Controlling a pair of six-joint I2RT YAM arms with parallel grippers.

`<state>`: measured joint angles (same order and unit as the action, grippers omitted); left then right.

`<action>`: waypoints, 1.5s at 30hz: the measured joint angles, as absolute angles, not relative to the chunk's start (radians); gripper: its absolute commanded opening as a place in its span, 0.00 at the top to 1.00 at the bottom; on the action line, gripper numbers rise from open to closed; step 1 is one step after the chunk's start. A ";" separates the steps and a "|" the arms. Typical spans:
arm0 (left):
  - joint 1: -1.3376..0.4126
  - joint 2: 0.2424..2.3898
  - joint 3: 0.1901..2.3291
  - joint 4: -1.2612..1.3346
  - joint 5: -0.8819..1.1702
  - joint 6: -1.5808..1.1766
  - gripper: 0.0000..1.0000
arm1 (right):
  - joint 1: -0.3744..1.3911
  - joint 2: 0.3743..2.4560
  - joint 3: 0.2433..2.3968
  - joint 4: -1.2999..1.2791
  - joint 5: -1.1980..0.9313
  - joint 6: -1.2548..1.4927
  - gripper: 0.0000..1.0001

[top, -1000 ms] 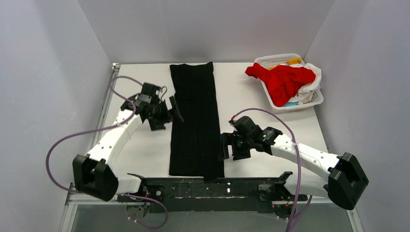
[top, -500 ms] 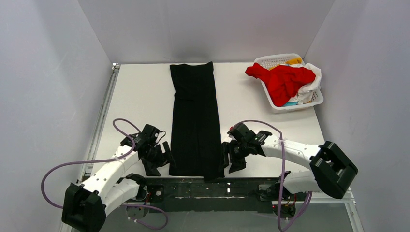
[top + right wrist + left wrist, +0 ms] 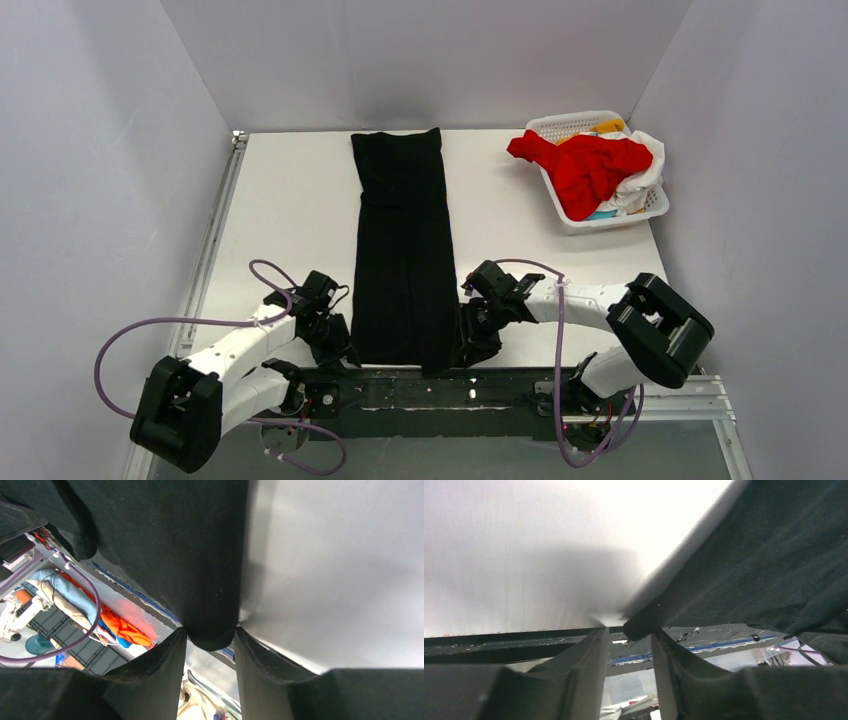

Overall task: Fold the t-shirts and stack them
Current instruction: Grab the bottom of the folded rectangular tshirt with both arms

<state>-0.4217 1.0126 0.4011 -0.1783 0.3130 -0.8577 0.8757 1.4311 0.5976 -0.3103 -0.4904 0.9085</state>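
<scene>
Fingers (image 3: pixel 594 675) (image 3: pixel 165 675) of both arms pinch soft black t-shirt (image 3: pixel 403 250) near corners.

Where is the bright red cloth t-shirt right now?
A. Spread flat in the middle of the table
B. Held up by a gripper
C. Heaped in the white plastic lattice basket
C. The bright red cloth t-shirt lies crumpled over the white plastic lattice basket at the table's far right.

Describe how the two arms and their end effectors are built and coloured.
Both arms have white link shells joined by bulky black joint housings, and a purple cable loops loosely along each. The left end effector and right end effector are all black; the wrist views show each with two dark, wedge-shaped fingers. No markings are legible.
</scene>
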 measured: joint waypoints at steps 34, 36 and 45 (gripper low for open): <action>-0.436 0.870 0.398 -0.210 0.352 -0.837 0.49 | 0.918 1.409 0.627 -0.327 -0.496 0.857 0.93; -0.436 0.891 0.430 -0.212 0.318 -0.830 0.47 | 0.918 1.409 0.627 -0.334 -0.493 0.856 0.93; -0.436 1.122 0.484 -0.183 0.282 -0.794 0.97 | 0.918 1.409 0.627 -0.341 -0.486 0.855 0.94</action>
<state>-0.4358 1.1221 0.4839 -0.1825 0.2825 -0.7940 0.9180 1.4086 0.6273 -0.3408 -0.4862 0.8555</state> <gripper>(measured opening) 0.268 0.093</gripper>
